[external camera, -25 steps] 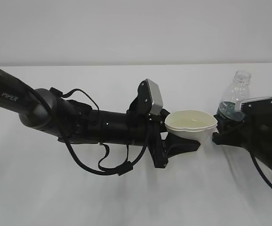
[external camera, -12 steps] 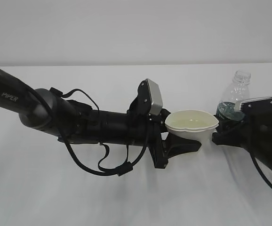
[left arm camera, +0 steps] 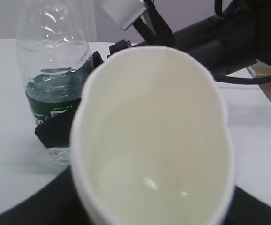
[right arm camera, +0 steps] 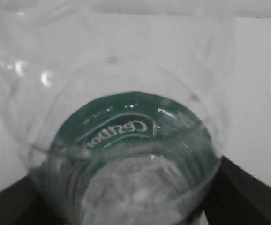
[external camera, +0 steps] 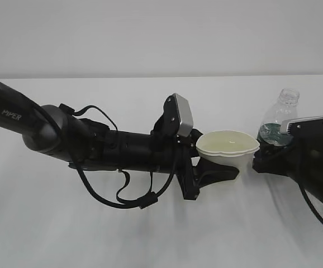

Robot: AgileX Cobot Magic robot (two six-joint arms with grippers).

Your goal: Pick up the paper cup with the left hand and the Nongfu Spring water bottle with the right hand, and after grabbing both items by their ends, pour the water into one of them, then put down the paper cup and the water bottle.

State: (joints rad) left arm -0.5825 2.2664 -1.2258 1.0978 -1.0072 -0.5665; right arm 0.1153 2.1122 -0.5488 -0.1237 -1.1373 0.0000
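Two black robot arms are seen over a white table [external camera: 150, 234] against a pale wall. On the left side of the exterior view, the left hand [external camera: 220, 173], on an arm lettered "PIPER" and draped with cables, is stretched toward the middle, and a grey box [external camera: 182, 115] is mounted near its wrist. The cup [external camera: 227, 148] is gripped low down between this hand's jaws; its rolled rim is squeezed out of round, and its cream inside is turned up and toward the camera. In the left wrist view the cup [left arm camera: 156, 140] fills most of the picture, its mouth pressed into an oval, and what may be a little clear liquid is glimpsed at the bottom. Just to the right of the cup, the bottle [external camera: 278, 120] is seen standing with its capless neck leaning slightly right, clear above and banded in dark green lower down. The right hand [external camera: 270, 153] is placed around the bottle's lower part, under a silver box [external camera: 304, 123]. Whether its jaws are pressed on the bottle or standing apart from it cannot be told. In the right wrist view the bottle [right arm camera: 126, 140] is seen close from its side, with the green label visible through the ribbed plastic and dark jaw edges at both lower corners.
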